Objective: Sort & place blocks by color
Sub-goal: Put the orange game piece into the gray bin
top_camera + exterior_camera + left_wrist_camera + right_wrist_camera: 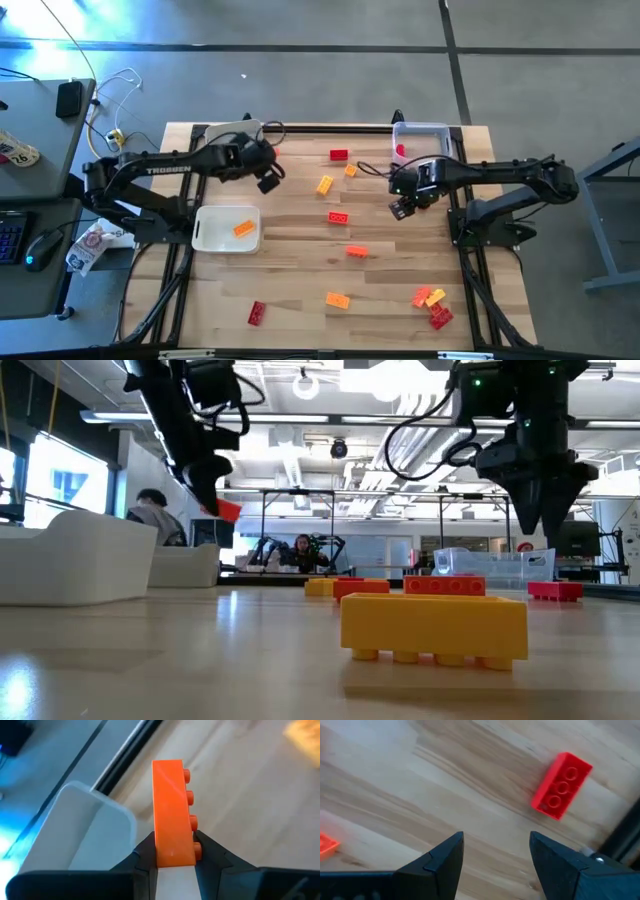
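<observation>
Clamped between the fingers of the left gripper point(174, 857), an orange block point(172, 810) is carried above the table point(300, 260), beside a white tray point(95, 835). Release over the matching tray is required next. The right gripper point(496, 851) hangs spread near a red block point(561, 785).

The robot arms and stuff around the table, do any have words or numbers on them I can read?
"TROSSEN" in white letters, on the left arm.
A round sticker on the side desk shows a number, too blurred to read.
The packet beside the table has print, too small to read.
Nothing readable on the blocks.
</observation>
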Controlling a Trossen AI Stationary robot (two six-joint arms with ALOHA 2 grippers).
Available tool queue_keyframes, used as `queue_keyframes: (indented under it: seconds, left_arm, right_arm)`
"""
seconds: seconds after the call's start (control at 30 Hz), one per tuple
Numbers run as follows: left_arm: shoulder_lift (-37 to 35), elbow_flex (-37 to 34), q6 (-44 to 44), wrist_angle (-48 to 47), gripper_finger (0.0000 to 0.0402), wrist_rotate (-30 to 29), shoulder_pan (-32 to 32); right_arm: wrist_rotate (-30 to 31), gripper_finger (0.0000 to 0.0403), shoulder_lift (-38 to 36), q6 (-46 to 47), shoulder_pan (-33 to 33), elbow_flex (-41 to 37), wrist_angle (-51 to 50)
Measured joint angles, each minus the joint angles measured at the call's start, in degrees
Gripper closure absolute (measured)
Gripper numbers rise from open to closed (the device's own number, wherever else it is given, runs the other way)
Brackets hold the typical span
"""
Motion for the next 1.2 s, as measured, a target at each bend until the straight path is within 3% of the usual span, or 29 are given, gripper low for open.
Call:
queue_keyframes:
  seconds: [0.6, 0.9, 1.2]
  left_arm:
    - [1.88, 0.00, -7.89, -3.17, 0.0329, 6.75, 19.42]
    - [5.72, 0.00, -4.50, 0.17, 0.0328, 10.38, 27.36]
    - [6.67, 0.00, -2.80, 2.52, 0.0318, 17.82, 32.43]
  right_arm:
    - [1.66, 0.0190, 0.13, 8.90, 2.15, -0.02, -2.42]
    - [1.49, 0.0190, 0.13, 10.11, 2.13, -0.02, -2.39]
    - [0.26, 0.0190, 0.15, 11.31, 0.15, -0.02, -3.47]
